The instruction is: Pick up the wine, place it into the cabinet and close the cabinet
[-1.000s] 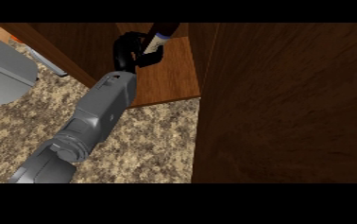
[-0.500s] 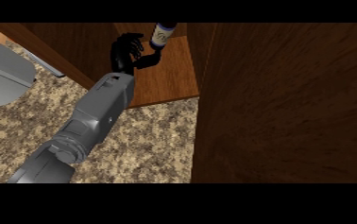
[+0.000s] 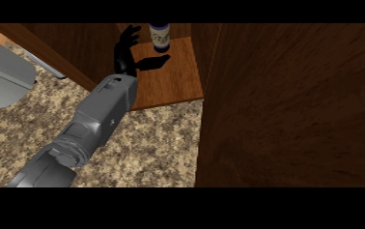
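Observation:
The wine bottle (image 3: 160, 37) stands upright at the back of the wooden cabinet shelf (image 3: 171, 80); its white label and dark neck show near the view's top. My left hand (image 3: 126, 54) is just left of the bottle and apart from it. It is open, with fingers pointing up and the thumb stretched right below the bottle. The grey forearm (image 3: 100, 114) runs in from the lower left. The cabinet door (image 3: 285, 107) stands open as a broad dark wooden panel along the right side. My right hand does not show.
A speckled stone counter (image 3: 153, 146) lies below the shelf. A grey object (image 3: 13, 78) sits at the left edge. A wooden cabinet wall (image 3: 64, 44) slants behind the forearm on the left.
My left hand held the wine bottle a second ago; now it has let go, its fingers have spread, and it has drawn slightly left. The bottle stays standing on the shelf.

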`<action>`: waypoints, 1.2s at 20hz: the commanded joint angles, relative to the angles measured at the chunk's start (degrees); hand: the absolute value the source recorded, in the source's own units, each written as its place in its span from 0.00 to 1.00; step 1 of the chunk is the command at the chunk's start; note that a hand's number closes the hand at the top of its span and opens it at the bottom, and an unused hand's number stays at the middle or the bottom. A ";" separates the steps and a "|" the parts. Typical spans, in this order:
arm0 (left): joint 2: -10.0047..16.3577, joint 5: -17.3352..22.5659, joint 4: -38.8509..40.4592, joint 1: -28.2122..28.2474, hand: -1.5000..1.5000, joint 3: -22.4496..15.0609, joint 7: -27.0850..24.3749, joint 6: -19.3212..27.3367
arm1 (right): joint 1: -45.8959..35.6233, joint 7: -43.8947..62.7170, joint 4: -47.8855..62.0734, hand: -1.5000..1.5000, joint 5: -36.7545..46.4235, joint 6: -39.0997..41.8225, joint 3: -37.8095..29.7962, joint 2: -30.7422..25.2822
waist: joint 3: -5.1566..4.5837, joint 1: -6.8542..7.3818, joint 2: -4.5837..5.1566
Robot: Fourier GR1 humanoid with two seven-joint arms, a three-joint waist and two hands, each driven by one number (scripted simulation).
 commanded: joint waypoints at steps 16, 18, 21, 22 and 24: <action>3.53 -1.32 -5.40 -0.24 0.00 -1.09 -5.54 -22.07 | 0.53 3.47 -3.30 0.00 0.30 -2.56 0.52 0.16 | -0.10 4.17 -2.34; 4.12 0.43 -7.96 0.70 0.00 0.72 -8.16 -29.05 | -1.41 2.68 -0.59 0.00 1.70 -3.30 -0.73 -0.34 | -0.16 5.81 -2.46; 2.52 2.32 -9.41 2.58 0.00 3.01 -12.99 -32.44 | -0.35 3.57 -2.73 0.00 1.84 -3.65 -0.31 -0.58 | -0.08 6.58 -2.95; 1.91 3.18 -10.39 0.57 0.00 4.07 -12.94 -32.69 | 1.93 1.50 -1.54 0.00 0.61 -2.65 -1.33 -0.05 | 0.04 6.83 -2.89; 0.56 3.74 -10.18 2.02 0.00 4.82 -13.43 -36.00 | -0.57 4.03 -2.97 0.00 0.96 -3.82 -2.00 -1.69 | 0.01 7.11 -3.20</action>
